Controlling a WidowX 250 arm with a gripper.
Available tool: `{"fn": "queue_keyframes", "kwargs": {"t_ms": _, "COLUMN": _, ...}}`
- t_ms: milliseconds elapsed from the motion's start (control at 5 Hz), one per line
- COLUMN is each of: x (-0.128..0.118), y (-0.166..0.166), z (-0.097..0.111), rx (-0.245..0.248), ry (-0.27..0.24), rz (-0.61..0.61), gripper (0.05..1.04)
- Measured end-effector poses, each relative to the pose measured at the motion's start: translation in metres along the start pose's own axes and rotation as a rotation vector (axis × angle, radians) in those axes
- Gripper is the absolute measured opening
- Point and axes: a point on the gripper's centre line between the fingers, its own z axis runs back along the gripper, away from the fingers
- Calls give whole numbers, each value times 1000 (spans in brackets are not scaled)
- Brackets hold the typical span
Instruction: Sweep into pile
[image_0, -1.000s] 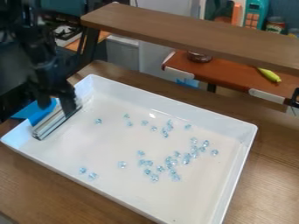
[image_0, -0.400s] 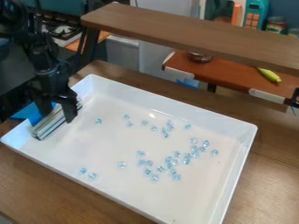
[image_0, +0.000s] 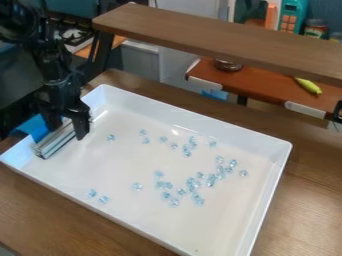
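Clearly, beads (image_0: 210, 181) apart from tool (image_0: 67, 132).

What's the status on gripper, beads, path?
Gripper: fingers apart at the squeegee-like tool, firm grip unconfirmed. Beads: scattered in the white tray, not piled. Path: no obstruction seen between tool and nearest beads.
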Motion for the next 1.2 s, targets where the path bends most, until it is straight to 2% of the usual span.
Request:
{"fn": "queue_keyframes", "kwargs": {"t_ms": 200, "x": -5, "y": 1, "z": -7, "rx": 8, "ry": 30, "rz": -3, "gripper": 944}}
{"fn": "queue_keyframes", "kwargs": {"t_ms": 400, "x": -6, "y": 2, "z": -6, "rx": 13, "ry": 38, "rz": -9, "gripper": 695}}
{"fn": "queue_keyframes", "kwargs": {"t_ms": 600, "x": -15, "y": -4, "z": -11, "rx": -6, "ry": 67, "rz": -20, "gripper": 396}}
{"fn": "queue_keyframes", "kwargs": {"t_ms": 1000, "x": -17, "y": -31, "z": -10, "rx": -72, "ry": 115, "rz": -4, "gripper": 381}}
{"fn": "queue_keyframes", "kwargs": {"t_ms": 1200, "x": -12, "y": -53, "z": -9, "rx": -91, "ry": 121, "rz": -10, "gripper": 381}}
